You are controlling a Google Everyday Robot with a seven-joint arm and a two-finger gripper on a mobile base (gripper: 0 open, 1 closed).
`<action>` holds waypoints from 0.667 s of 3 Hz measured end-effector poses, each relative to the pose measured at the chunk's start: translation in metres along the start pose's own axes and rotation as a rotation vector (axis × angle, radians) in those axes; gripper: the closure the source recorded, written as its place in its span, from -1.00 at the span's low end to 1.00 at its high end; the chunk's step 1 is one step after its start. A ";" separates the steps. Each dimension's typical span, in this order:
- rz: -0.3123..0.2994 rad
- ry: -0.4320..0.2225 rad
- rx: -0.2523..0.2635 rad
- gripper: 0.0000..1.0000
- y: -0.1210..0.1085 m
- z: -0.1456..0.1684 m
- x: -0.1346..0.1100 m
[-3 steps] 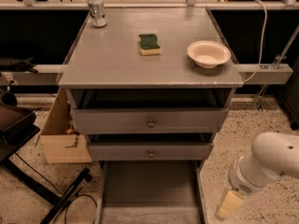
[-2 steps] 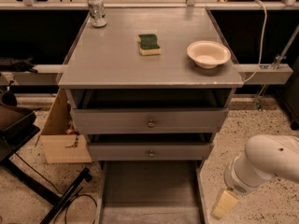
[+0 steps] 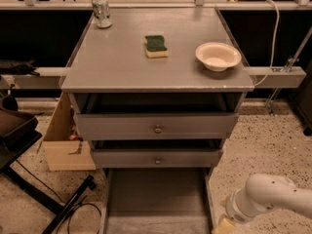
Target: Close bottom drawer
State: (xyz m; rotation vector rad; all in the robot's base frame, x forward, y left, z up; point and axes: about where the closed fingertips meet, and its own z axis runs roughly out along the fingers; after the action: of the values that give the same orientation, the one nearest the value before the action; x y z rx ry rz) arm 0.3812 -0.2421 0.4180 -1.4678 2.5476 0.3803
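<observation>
The grey wooden bottom drawer point(image 3: 156, 194), the lowest of the three, stands pulled far out at the lower centre of the frame. Its long grey tray is open to view and its front runs down to the bottom edge, so I judge the closing has not begun: the whole push inward is left to do. Just right of the drawer's right wall, in the lower right corner, the pale yellowish end effector point(image 3: 225, 226) pokes out from the white rounded robot arm point(image 3: 275, 199). It is cut by the frame edge, and I cannot tell whether it touches the drawer. Above, the grey middle drawer point(image 3: 156, 157) and the taller grey top drawer point(image 3: 156, 126), each with a small round metal knob, stand partly open. The grey bench point(image 3: 117, 67) carries a green-and-yellow sponge point(image 3: 156, 46), a cream round bowl point(image 3: 218, 56) and a crumpled metal can point(image 3: 101, 11). A brown cardboard box point(image 3: 63, 140) leans at the left. Against the earlier frame, the arm has slid left and lower, nearer the drawer, while the drawer lies as far out as before.
</observation>
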 end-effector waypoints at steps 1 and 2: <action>0.055 -0.131 -0.057 0.16 -0.010 0.062 0.053; 0.126 -0.236 -0.094 0.63 -0.003 0.103 0.107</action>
State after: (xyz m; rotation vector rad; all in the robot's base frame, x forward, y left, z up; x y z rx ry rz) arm 0.3325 -0.3002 0.2902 -1.2123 2.4669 0.6586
